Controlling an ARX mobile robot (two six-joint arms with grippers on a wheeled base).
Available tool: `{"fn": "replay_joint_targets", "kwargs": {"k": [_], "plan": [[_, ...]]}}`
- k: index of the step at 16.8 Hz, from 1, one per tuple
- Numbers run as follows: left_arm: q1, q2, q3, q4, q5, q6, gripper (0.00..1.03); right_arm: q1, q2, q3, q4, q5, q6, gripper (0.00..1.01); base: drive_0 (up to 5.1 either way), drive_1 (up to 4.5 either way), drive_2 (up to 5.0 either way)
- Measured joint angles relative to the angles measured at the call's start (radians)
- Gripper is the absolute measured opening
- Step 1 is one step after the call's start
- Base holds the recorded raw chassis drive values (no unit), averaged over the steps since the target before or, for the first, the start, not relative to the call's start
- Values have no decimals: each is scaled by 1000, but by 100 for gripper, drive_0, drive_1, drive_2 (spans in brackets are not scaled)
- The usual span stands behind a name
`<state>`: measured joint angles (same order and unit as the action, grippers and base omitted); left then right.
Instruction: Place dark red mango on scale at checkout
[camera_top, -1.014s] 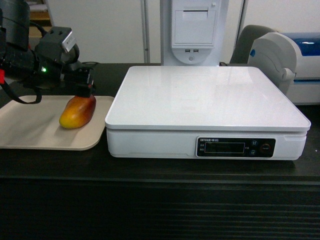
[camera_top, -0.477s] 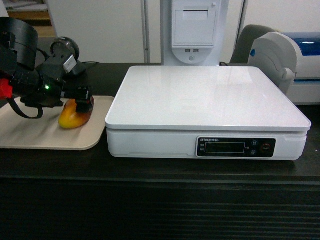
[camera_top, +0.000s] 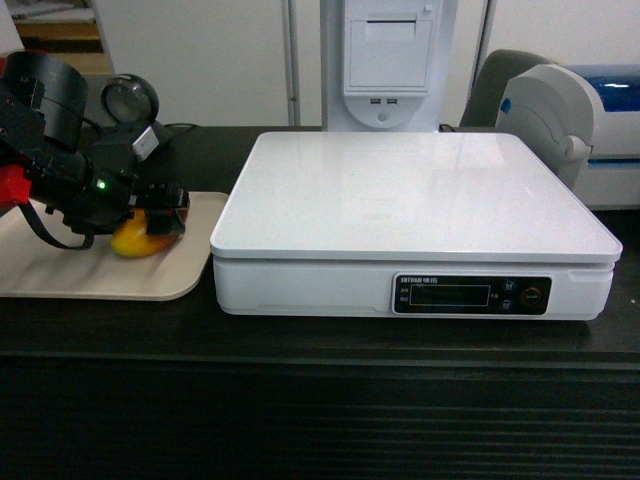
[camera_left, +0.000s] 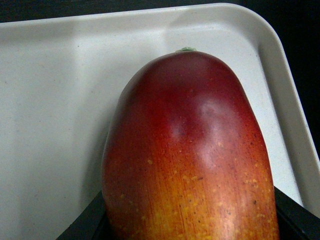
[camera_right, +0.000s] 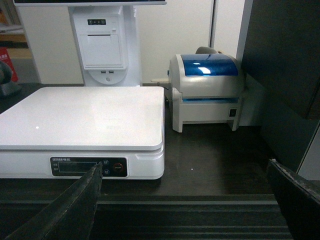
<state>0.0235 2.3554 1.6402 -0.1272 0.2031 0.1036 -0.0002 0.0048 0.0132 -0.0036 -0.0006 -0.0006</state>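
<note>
Item: dark red mango (camera_left: 190, 150). Location: on the beige tray (camera_top: 60, 270), which lies just left of the scale (camera_top: 415, 195) on the checkout (camera_top: 320, 345). In the left wrist view the fruit fills most of the picture, stem end pointing away from the camera, red skin fading to orange-yellow toward the lens. It appears to rest on the tray floor; no lift is evident.

Item: left gripper (camera_top: 160, 205). Position: lowered over the mango, left of the scale. State: the jaws are set astride the fruit, one dark finger edge visible at each lower corner of the left wrist view. Whether the pads press the skin or merely flank it cannot be told from these pictures.

Item: right gripper (camera_right: 185, 200). Position: in front of the scale and to its right-hand end, held back from the counter. State: spread wide, nothing between the fingers.

Item: scale. The white platform carries nothing; its display panel faces the robot.

Other items noted: a label printer (camera_right: 207, 87) with a blue lid to the right of the scale; a white receipt terminal (camera_top: 390, 60) behind the scale.

Progress, as judged: the approach to the mango is made and the grasp is at or near closing. Left to do: a secure hold, the lift, the carry rightward over the scale's edge, and the release on the platform.
</note>
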Motion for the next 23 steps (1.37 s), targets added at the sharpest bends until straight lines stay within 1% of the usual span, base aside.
{"fn": "replay_joint_targets", "kwargs": {"k": [2,4,5,6,7,8,10,12,13,15,17,19,20,21,22,23], "plan": [[0,-14,-6,2,-5,0,60,0,0,0,0,0,0,98,0,0,0],[-7,-65,-17,22,-46,0,60,0,0,0,0,0,0,98,0,0,0],[-20,-116,-18,31,-50,-4,60,0,0,0,0,0,0,98,0,0,0],[-43,-167,-18,32,-50,-17,60,0,0,0,0,0,0,98,0,0,0],[-73,-210,-17,39,-50,-24,60,0,0,0,0,0,0,98,0,0,0],[-120,-249,-11,38,-45,-37,59,0,0,0,0,0,0,98,0,0,0],[-227,-271,19,37,-45,-71,59,0,0,0,0,0,0,98,0,0,0],[-338,-254,37,4,-50,-95,59,0,0,0,0,0,0,98,0,0,0],[-379,-226,65,-8,-66,-106,59,0,0,0,0,0,0,98,0,0,0],[-436,-166,134,-36,-84,-134,59,0,0,0,0,0,0,98,0,0,0],[-486,-101,212,-86,-103,-175,59,0,0,0,0,0,0,98,0,0,0],[-516,-42,284,-123,-120,-222,59,0,0,0,0,0,0,98,0,0,0],[-527,-13,327,-153,-129,-260,59,0,0,0,0,0,0,98,0,0,0],[-538,28,391,-201,-138,-320,59,0,0,0,0,0,0,98,0,0,0],[-542,64,452,-252,-169,-375,59,0,0,0,0,0,0,98,0,0,0],[-542,77,472,-271,-190,-391,59,0,0,0,0,0,0,98,0,0,0]]}}
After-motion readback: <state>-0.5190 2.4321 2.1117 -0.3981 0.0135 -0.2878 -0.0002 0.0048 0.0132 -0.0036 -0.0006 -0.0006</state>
